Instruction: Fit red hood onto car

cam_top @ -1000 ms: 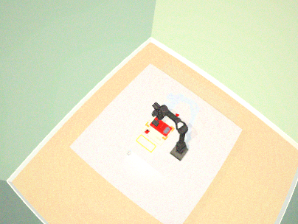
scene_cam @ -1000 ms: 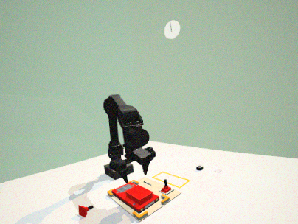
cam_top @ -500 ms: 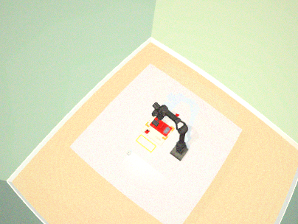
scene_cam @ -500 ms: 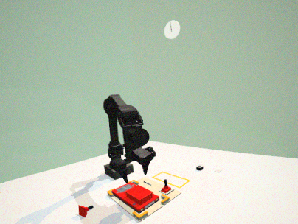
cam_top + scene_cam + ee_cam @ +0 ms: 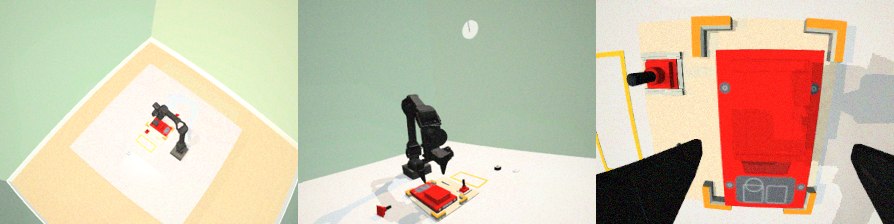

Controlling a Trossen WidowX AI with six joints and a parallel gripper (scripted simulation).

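Note:
The red hood (image 5: pixel 437 192) (image 5: pixel 768 107) lies on the red chassis (image 5: pixel 422 189) (image 5: pixel 766 167), a raised flat-topped block over the deck, roughly square to it and level as far as the views show. The engine block and pegs are hidden or cannot be made out, so the fit at each corner hole cannot be told. The chassis sits between the orange corners of the jig (image 5: pixel 438 214) (image 5: pixel 711 22). My gripper (image 5: pixel 434 177) (image 5: pixel 777 149) is open and empty, above the car. Its fingers show apart on either side of the car in the wrist view, touching nothing visible.
A small red block (image 5: pixel 464 189) (image 5: pixel 665 75) with a black peg stands in a holder on the board beside the car. Another red piece (image 5: pixel 381 211) with a black peg lies on the table. A yellow outline (image 5: pixel 474 176) and a black round item (image 5: pixel 497 167) are beyond the board.

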